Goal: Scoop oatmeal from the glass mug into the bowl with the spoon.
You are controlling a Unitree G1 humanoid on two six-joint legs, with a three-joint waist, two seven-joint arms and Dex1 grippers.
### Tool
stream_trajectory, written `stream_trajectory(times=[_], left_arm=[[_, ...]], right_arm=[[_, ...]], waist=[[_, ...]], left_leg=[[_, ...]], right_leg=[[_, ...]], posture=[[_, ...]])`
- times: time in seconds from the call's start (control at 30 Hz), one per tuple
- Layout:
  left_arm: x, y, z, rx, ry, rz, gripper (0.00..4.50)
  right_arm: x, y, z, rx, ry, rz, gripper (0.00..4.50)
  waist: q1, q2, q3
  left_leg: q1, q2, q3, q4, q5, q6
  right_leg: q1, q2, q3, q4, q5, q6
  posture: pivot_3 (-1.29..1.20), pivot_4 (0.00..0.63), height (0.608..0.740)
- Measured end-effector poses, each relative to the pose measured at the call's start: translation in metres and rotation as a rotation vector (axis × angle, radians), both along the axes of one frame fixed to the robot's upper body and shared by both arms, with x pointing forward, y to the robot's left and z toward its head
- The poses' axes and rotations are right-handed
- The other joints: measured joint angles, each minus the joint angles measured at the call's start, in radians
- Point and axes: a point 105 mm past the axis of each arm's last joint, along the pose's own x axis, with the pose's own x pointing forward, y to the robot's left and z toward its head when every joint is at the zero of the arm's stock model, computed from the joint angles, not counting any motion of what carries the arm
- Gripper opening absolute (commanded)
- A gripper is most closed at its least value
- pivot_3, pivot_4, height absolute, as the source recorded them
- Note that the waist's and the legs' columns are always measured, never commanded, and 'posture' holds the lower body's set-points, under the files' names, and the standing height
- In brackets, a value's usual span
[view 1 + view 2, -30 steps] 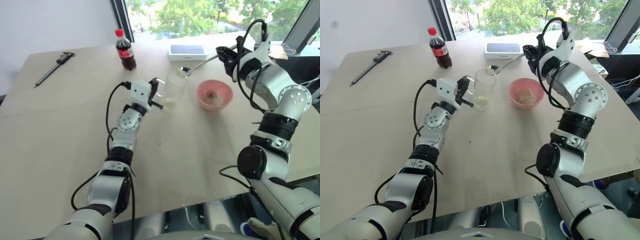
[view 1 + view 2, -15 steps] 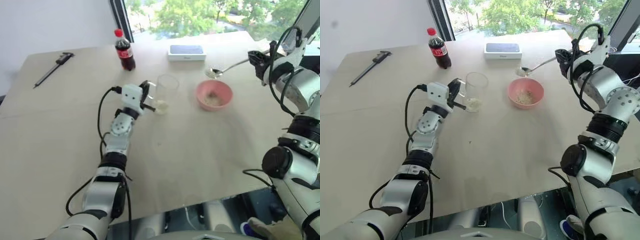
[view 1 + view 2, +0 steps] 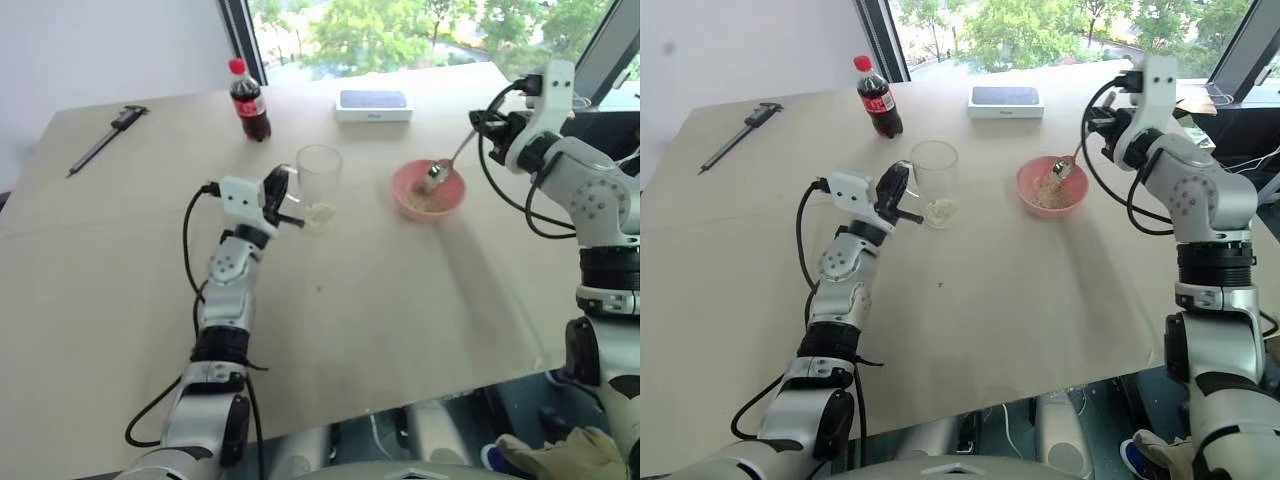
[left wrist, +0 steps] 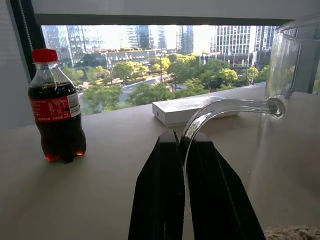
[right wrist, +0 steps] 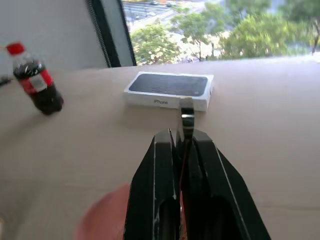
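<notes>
The left gripper (image 4: 186, 150) is clamped tight on the thin handle of the glass mug (image 3: 319, 176), which stands upright near the table's (image 3: 400, 330) middle with a low heap of oatmeal (image 3: 320, 214) at its base. Just right of it, apart, sits the pink bowl (image 3: 404, 202), flakes inside. The right gripper (image 3: 487, 128) pinches the spoon (image 3: 445, 168) by its handle, the spoon slanting down so its small bowl dips into the pink bowl. Far beyond lie a white phone box (image 3: 374, 104) and a cola bottle (image 3: 251, 101); a caliper (image 3: 105, 136) rests near the far left edge. The near half of the table is open, as is the strip right of the bowl.
</notes>
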Motion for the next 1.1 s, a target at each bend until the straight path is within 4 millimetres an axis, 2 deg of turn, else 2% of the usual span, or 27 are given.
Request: stream_trajectory(times=[0.17,0.27,0.33,0.47,0.57,0.63,0.67,0.77,0.87,0.97,1.07,1.1], left_arm=[[-0.004,0.000,-0.001,-0.018,0.007,-0.006,0.02],[-0.006,0.000,-0.003,-0.018,0.013,-0.006,0.02],[-0.006,0.000,-0.004,-0.016,0.016,-0.009,0.02],[-0.008,-0.001,-0.008,-0.003,0.024,-0.016,0.02],[-0.008,-0.002,-0.008,0.001,0.021,-0.017,0.02],[-0.008,-0.002,-0.009,0.003,0.019,-0.015,0.02],[-0.008,-0.002,-0.010,0.007,0.018,-0.014,0.02],[-0.008,-0.002,-0.014,0.013,0.025,-0.013,0.02],[-0.008,-0.003,-0.017,0.014,0.028,-0.017,0.02],[-0.009,-0.005,-0.016,0.016,0.017,-0.024,0.02],[-0.009,-0.005,-0.015,0.018,0.012,-0.030,0.02],[-0.009,-0.006,-0.015,0.016,0.012,-0.030,0.00]], right_arm=[[-0.010,0.018,-0.007,-0.234,-0.090,0.117,0.00],[-0.009,0.018,-0.009,-0.215,-0.082,0.116,0.00],[-0.004,0.017,-0.003,-0.036,-0.034,0.098,0.00],[-0.003,0.022,0.036,0.340,0.022,0.133,0.00],[-0.017,0.043,0.066,0.525,0.065,0.274,0.00],[-0.024,0.059,0.070,0.588,0.121,0.351,0.00],[-0.029,0.073,0.066,0.607,0.173,0.408,0.00],[-0.036,0.087,0.060,0.583,0.210,0.441,0.00],[-0.043,0.108,0.038,0.482,0.260,0.471,0.00],[-0.044,0.120,0.019,0.412,0.302,0.475,0.00],[-0.044,0.129,0.009,0.355,0.311,0.477,0.00],[-0.045,0.130,0.008,0.346,0.309,0.478,0.35]], waist=[[0.002,0.000,0.000],[0.003,0.000,0.000],[0.002,-0.001,0.000],[0.002,0.000,0.000],[0.003,0.000,0.000],[0.003,0.000,0.000],[0.003,0.000,0.000],[0.003,0.000,0.000],[-0.001,0.000,-0.001],[-0.001,0.000,-0.001],[-0.002,0.000,-0.001],[-0.002,0.000,-0.001]], left_leg=[[0.000,0.000,0.000,0.000,0.000,0.000],[0.000,0.000,0.000,0.000,0.000,0.000],[0.001,0.000,0.000,0.001,0.000,0.000],[0.000,0.000,0.000,0.001,0.000,-0.001],[0.000,0.000,0.000,0.000,0.000,0.000],[0.000,0.000,0.000,0.000,0.000,0.000],[0.000,0.000,0.000,0.000,0.000,0.000],[0.000,0.000,-0.001,0.000,0.000,0.000],[0.000,0.000,0.000,0.000,0.000,0.000],[0.000,0.000,0.000,0.001,0.000,0.000],[0.000,-0.001,0.000,0.001,0.000,0.000],[0.000,-0.001,0.000,0.001,0.000,0.000]], right_leg=[[0.000,0.000,0.000,-0.002,0.000,0.000],[0.000,0.000,0.000,-0.002,0.000,0.000],[0.000,0.000,0.001,-0.001,0.000,0.000],[-0.002,0.000,0.002,0.001,0.000,0.000],[-0.002,-0.001,0.001,0.002,0.000,0.000],[-0.001,-0.001,0.001,0.003,0.000,0.000],[-0.001,-0.001,0.001,0.003,0.000,0.000],[-0.002,-0.001,0.001,0.003,0.000,0.000],[-0.001,-0.001,0.001,0.004,0.000,0.000],[-0.002,-0.001,0.001,0.003,0.000,0.000],[-0.002,-0.001,0.001,0.003,0.000,0.000],[-0.002,-0.001,0.001,0.003,0.000,0.000]], posture=[[0.00,0.150,0.740],[0.00,0.150,0.740],[0.00,0.150,0.740],[0.00,0.150,0.740],[0.00,0.150,0.740],[0.00,0.150,0.740],[0.00,0.150,0.740],[0.00,0.150,0.740],[0.00,0.150,0.740],[0.00,0.150,0.740],[0.00,0.150,0.740],[0.00,0.150,0.740]])
